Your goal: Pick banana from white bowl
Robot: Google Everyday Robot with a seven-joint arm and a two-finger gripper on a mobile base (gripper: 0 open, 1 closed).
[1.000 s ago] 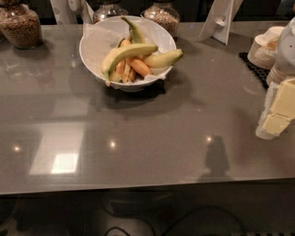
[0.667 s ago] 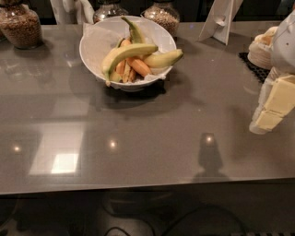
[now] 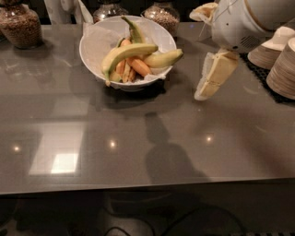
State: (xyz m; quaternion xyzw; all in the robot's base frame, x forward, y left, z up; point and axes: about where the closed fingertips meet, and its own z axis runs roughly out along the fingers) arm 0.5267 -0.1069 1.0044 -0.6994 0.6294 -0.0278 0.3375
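Observation:
The white bowl [image 3: 94, 46] with a crinkled paper liner sits at the back of the grey counter, left of centre. A yellow-green banana [image 3: 124, 53] lies across its top, a second banana [image 3: 163, 58] hangs over the right rim, and a greener one [image 3: 133, 30] stands at the back. Orange carrots [image 3: 137, 67] lie under them. My gripper [image 3: 213, 76], with cream fingers pointing down and left, hovers above the counter to the right of the bowl, apart from it. It holds nothing.
Glass jars of grains stand at the back left [image 3: 20, 25] and behind the bowl [image 3: 161, 14]. Stacks of small cream dishes [image 3: 281, 60] sit on a black mat at the right edge. The counter's front edge runs along the bottom.
My gripper and arm have moved left and toward the bowl. The view has not shifted; the bowl sits where it was and the stacked dishes show more at the right.

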